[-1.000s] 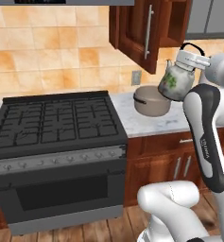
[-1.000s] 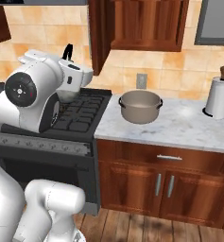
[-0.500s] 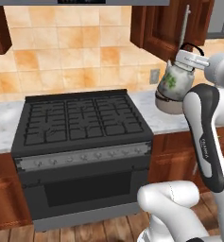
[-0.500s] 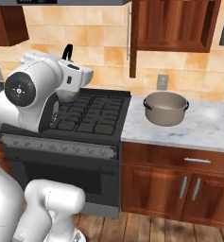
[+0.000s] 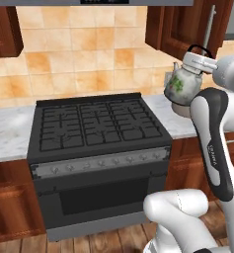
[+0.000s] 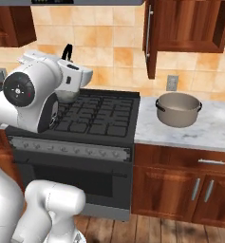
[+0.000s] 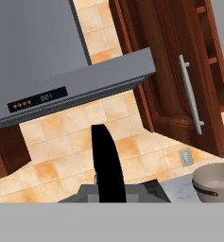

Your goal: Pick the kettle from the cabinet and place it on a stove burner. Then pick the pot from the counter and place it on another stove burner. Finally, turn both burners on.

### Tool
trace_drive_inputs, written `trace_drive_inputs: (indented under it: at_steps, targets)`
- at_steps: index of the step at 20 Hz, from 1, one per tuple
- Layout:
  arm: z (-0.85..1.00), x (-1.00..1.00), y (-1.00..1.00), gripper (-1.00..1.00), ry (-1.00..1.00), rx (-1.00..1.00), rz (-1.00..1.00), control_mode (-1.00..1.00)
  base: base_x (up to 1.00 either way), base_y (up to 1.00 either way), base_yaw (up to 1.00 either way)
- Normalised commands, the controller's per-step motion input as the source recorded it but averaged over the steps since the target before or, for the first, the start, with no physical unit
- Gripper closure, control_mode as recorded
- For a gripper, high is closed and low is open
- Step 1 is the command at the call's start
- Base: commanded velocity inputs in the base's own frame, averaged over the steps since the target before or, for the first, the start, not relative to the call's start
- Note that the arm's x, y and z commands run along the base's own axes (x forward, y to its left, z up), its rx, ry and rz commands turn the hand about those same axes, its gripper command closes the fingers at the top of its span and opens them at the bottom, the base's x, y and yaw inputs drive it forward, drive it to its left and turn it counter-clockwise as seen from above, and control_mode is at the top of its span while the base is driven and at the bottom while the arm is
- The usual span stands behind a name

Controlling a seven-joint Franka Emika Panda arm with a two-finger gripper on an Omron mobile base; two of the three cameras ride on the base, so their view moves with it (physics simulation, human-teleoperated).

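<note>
Left to right. Black gas range [image 5: 101, 129] with cast-iron grate burners [image 5: 99, 122] sits centre-left in left base view, row of small silver knobs [image 5: 103, 162] along its front; nothing on the grates. White marble table [image 5: 8, 132] on both sides of it, reddish-brown wooden base units [image 5: 10, 202] below. Small silvery-white kettle with green leafy print [image 5: 182, 83] hangs in the air in front of the range's right half, spout pointing left, well above the surface. Tool [image 5: 200, 61] closed tight on the kettle's thin black arched handle [image 7: 105, 165], which runs up the middle of the hand view. Wide round taupe-grey metal pot with dark loop handles [image 6: 178, 109] stands on the table right of the range, apart from the kettle. Dark reddish-brown wall cabinet [image 6: 186, 24] above the pot, door with long silver bar handle [image 6: 147, 32] swung open.
</note>
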Motion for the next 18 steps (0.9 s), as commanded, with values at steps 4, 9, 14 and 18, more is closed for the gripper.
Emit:
trace_drive_inputs:
  at_steps: [4, 9, 14, 18]
  targets:
    - [0.00, 0.00, 0.00, 1.00, 0.00, 0.00, 0.00, 1.00, 0.34, 0.27, -0.04]
    - [0.00, 0.00, 0.00, 1.00, 0.00, 0.00, 0.00, 1.00, 0.35, 0.20, -0.03]
    - [0.00, 0.00, 0.00, 1.00, 0.00, 0.00, 0.00, 1.00, 0.36, 0.22, -0.03]
    - [0.00, 0.00, 0.00, 1.00, 0.00, 0.00, 0.00, 1.00, 0.41, 0.23, -0.03]
